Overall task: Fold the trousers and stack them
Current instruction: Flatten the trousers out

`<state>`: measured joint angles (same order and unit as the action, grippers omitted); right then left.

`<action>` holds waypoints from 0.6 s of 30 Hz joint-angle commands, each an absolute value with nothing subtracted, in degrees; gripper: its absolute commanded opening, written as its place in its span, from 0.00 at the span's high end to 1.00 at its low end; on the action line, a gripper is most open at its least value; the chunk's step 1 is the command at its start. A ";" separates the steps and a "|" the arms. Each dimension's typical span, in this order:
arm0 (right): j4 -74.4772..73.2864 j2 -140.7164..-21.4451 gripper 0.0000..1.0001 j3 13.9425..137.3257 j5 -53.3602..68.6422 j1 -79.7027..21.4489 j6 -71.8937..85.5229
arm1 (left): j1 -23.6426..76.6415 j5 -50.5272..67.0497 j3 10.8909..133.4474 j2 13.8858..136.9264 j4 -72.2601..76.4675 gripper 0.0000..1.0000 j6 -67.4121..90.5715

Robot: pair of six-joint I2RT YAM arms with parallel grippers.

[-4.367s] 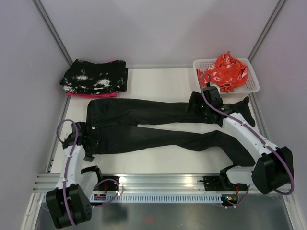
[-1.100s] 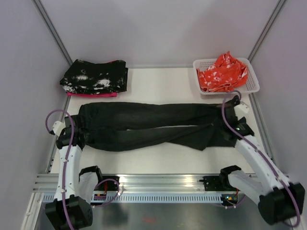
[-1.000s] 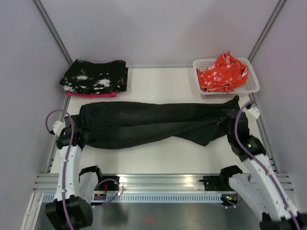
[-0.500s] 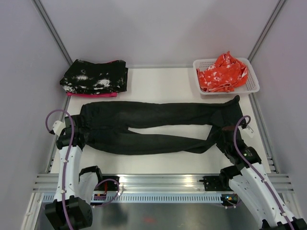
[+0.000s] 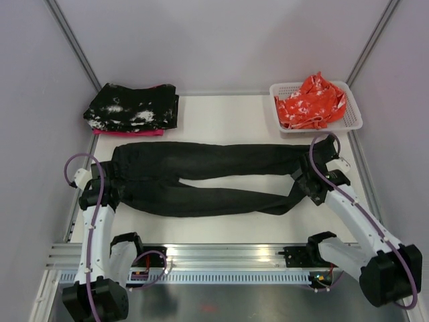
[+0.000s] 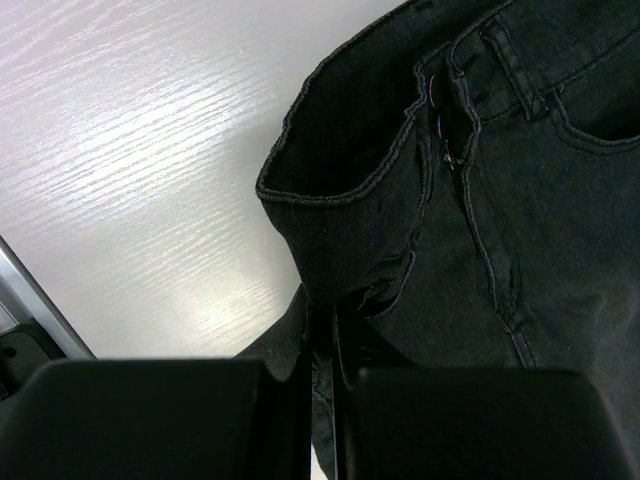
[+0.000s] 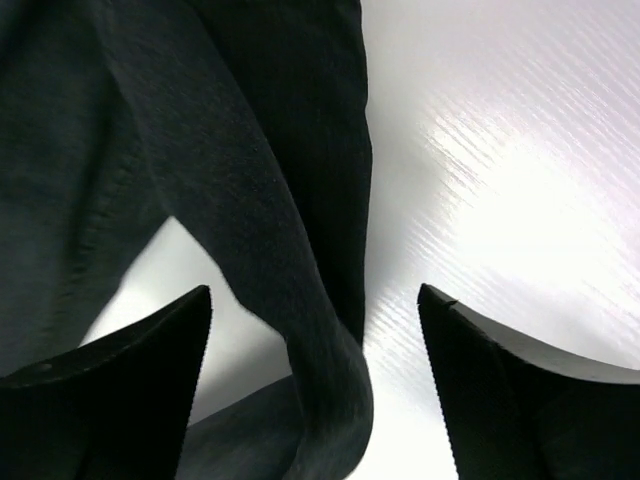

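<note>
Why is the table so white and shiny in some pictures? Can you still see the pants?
Right wrist view: glare bleaches the table beside the trousers, whose cloth looks nearly flat black. Left wrist view: softer sheen, trouser seams sharp. Top view: even light, no glare.

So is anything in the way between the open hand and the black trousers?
No, nothing visible. The right hand hangs open right over the leg ends of the trousers, with only their cloth between its fingers.
</note>
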<state>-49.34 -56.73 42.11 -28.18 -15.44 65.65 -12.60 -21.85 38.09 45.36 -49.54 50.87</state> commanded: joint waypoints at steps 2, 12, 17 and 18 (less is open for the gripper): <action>-42.99 -62.03 0.15 42.10 -26.98 -14.94 58.65 | -12.13 -22.24 39.11 44.21 -47.81 0.96 50.01; -44.56 -67.77 1.00 51.24 -33.83 -14.85 50.78 | -11.95 -22.15 37.53 43.68 -47.46 0.96 50.80; -39.30 -41.54 1.00 36.95 -31.99 -14.85 65.63 | -11.60 -22.24 37.62 43.68 -47.11 0.96 50.71; -37.81 -36.00 1.00 33.69 -32.78 -14.94 67.57 | -11.51 -22.41 37.62 43.77 -47.02 0.96 50.63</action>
